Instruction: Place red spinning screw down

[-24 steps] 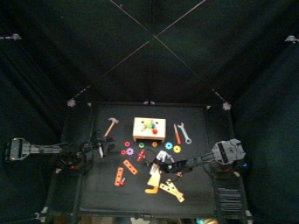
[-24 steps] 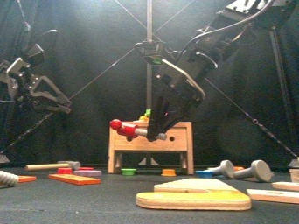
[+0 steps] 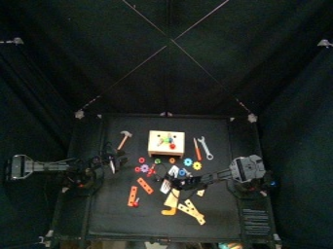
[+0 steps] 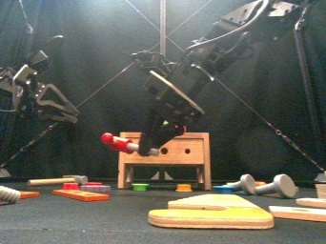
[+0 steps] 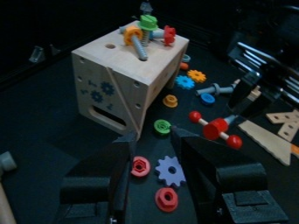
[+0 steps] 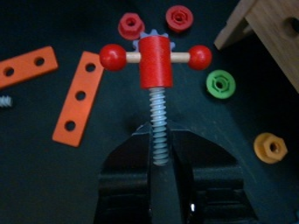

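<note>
The red spinning screw (image 6: 156, 70) has a red barrel, a crossbar with two red balls and a grey threaded shaft. My right gripper (image 6: 159, 150) is shut on that shaft and holds the screw level above the table. In the front view the screw (image 4: 120, 143) hangs in front of the wooden box's left end, clear of the floor, with the right gripper (image 4: 149, 148) behind it. The left wrist view shows the screw (image 5: 216, 129) in the air beside the box (image 5: 117, 66). My left gripper (image 5: 158, 171) stands open well above the table, holding nothing.
Under the screw lie two orange strips (image 6: 82, 96), red gears (image 6: 177, 15), a green ring (image 6: 219, 84) and a yellow ring (image 6: 270, 147). A hammer (image 4: 57, 180) lies back left, wooden plates (image 4: 211, 212) front right. Other bolts (image 5: 142, 31) stick out of the box top.
My right arm has moved a little left, carrying the screw left at about the same height. The left arm has moved slightly.
</note>
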Robot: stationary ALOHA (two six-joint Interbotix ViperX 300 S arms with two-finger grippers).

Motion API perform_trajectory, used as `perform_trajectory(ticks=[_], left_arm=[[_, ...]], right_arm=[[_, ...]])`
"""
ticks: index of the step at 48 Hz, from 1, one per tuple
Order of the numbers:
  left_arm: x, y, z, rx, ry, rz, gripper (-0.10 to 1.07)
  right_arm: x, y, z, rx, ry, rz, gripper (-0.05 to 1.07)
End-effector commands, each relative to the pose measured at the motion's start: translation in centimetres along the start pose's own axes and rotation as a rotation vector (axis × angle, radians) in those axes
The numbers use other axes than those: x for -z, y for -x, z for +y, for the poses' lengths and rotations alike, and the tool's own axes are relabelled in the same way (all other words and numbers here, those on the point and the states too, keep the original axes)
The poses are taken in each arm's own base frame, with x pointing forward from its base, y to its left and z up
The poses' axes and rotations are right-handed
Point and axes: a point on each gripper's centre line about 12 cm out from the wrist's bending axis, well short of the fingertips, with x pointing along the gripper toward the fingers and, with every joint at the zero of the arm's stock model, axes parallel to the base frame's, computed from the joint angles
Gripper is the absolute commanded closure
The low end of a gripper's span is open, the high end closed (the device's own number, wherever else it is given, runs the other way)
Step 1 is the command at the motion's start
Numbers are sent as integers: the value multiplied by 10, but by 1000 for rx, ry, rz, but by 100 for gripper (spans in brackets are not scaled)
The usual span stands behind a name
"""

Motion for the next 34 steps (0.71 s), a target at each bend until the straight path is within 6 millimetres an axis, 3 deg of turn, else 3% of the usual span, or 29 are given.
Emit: perform_trajectory(ticks=[1,18,34], left_arm=[[-15,-2,10,-61,36,-74,20],[-16,8,28,-148,67,-115,20],[-11,12,30,-151,68,-108,20]], right_arm=[[-28,2,5,-20,-26,-63,58],[-63,-33,21,-68,-70,-128,58],[-69,-60,44,-154,-76,-147,57]])
